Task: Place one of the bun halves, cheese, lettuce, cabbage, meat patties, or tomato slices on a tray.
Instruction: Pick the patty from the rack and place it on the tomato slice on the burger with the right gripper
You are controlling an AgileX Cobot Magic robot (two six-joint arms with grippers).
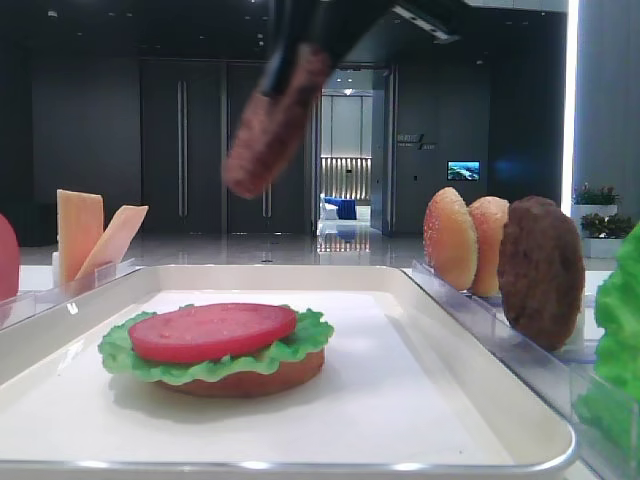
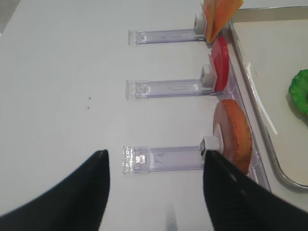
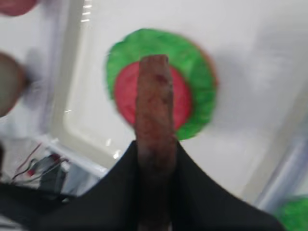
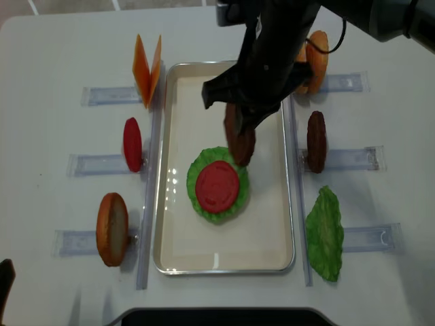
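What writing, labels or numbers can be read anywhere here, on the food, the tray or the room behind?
No text can be read in any view.
Wall sign beside the far doorway: lettering there, too small and blurred to read.
Lit screen on the back wall: shows a picture, no legible words.
Tray, held meat patty, clear racks: no printing visible.

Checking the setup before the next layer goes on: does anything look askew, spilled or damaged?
Nothing stands out. The stack on the tray sits flat, tomato slice on lettuce, and the right end effector holds a meat patty on edge above it.
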